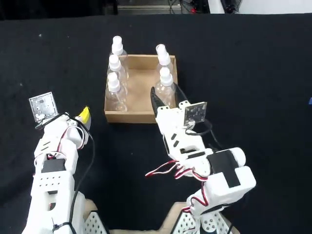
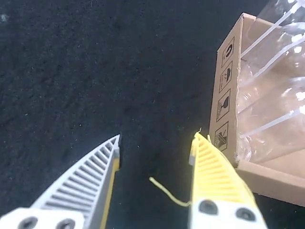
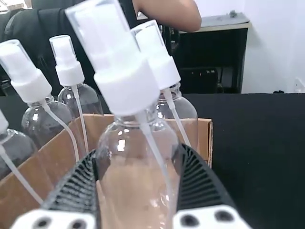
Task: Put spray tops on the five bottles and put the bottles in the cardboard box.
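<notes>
Five clear bottles with white spray tops stand in the cardboard box (image 1: 127,117): three in its left row (image 1: 113,84), two in its right row. My right gripper (image 1: 165,97) reaches in over the near wall, shut on the near right bottle (image 1: 166,80). In the right wrist view its black fingers (image 3: 78,186) press both sides of that bottle (image 3: 125,143), which stands upright under its spray top (image 3: 116,62). My left gripper (image 1: 84,115) hangs open over bare cloth, left of the box. Its grey and yellow fingers (image 2: 214,176) hold nothing, with the box's wall (image 2: 226,95) close beside them.
Black cloth (image 1: 253,73) covers the whole table around the box. Both arm bases stand at the near edge. Behind the table, in the right wrist view, are a person's arm (image 3: 167,12) and dark furniture.
</notes>
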Robot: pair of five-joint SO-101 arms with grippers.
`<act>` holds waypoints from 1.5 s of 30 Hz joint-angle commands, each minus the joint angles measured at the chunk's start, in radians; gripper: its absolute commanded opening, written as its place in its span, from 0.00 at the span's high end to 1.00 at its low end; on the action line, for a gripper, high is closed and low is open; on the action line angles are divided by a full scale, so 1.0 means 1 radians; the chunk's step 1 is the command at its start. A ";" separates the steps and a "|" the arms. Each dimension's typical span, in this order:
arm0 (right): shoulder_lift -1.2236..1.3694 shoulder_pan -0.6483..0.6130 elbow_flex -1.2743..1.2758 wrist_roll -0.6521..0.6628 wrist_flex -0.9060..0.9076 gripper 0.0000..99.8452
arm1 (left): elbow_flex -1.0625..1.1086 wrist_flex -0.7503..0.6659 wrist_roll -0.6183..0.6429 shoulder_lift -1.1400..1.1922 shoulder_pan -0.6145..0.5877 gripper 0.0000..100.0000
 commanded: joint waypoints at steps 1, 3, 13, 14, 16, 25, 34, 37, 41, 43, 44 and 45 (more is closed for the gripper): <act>0.012 -0.006 -0.041 -0.002 -0.028 0.99 | -0.013 -0.023 0.012 -0.015 -0.008 0.78; 0.013 -0.006 -0.041 -0.002 -0.028 0.99 | -0.013 -0.023 0.012 -0.015 -0.008 0.78; 0.013 -0.012 -0.038 -0.003 -0.026 0.78 | -0.013 -0.023 0.012 -0.015 -0.007 0.78; 0.013 -0.012 -0.036 -0.003 -0.026 0.78 | -0.013 -0.023 0.012 -0.015 -0.007 0.78; 0.013 -0.012 -0.036 -0.003 -0.026 0.78 | -0.013 -0.023 0.012 -0.015 -0.007 0.78; 0.013 -0.012 -0.038 -0.003 -0.026 0.78 | -0.013 -0.023 0.012 -0.015 -0.005 0.78; 0.008 -0.006 -0.033 -0.003 -0.032 0.79 | -0.013 -0.023 0.012 -0.015 -0.008 0.78; 0.005 -0.006 -0.033 -0.003 -0.035 0.85 | -0.015 -0.023 0.012 -0.015 -0.008 0.78; 0.005 -0.006 -0.033 -0.002 -0.037 0.92 | -0.015 -0.023 0.012 -0.015 -0.008 0.78; 0.005 -0.006 -0.033 -0.002 -0.037 0.92 | -0.015 -0.023 0.012 -0.015 -0.008 0.78; 0.005 -0.006 -0.033 -0.002 -0.040 0.92 | -0.015 -0.023 0.012 -0.015 -0.008 0.78; 0.005 -0.006 -0.033 -0.002 -0.054 0.93 | -0.015 -0.023 0.012 -0.015 -0.008 0.78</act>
